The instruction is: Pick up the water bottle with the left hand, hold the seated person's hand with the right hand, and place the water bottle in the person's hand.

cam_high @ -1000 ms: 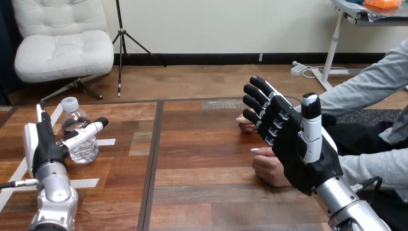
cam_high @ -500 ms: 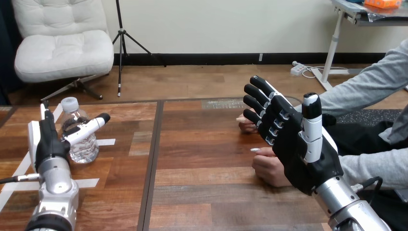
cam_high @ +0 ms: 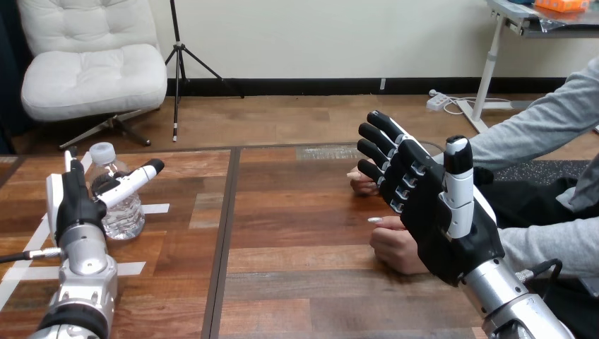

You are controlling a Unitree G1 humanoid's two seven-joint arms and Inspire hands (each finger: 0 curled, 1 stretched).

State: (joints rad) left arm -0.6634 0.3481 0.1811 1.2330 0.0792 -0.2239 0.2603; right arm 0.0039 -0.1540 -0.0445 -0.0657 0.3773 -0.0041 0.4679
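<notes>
A clear water bottle (cam_high: 120,212) with a white cap stands upright on the table's left part. My left hand (cam_high: 74,208) is right beside it. The fingers are straight forward on the bottle's left, and the thumb (cam_high: 134,182) reaches straight across its front, so the hand is open. My right hand (cam_high: 441,222) is raised at the right with straight, spread fingers, also open. Just beyond it, the person's nearer hand (cam_high: 392,247) rests on the table and is partly hidden by my palm. The person's farther hand (cam_high: 360,185) lies past my fingertips. I cannot tell whether my right hand touches either one.
White tape strips (cam_high: 152,209) mark the wooden table (cam_high: 297,282) around the bottle. A dark seam (cam_high: 226,233) runs front to back between the two tabletops. The person's grey sleeves (cam_high: 544,244) come in from the right.
My left hand has slid a little forward and right along the bottle, and its thumb now lies higher across the bottle's front. My right hand and the person's hands have stayed put.
</notes>
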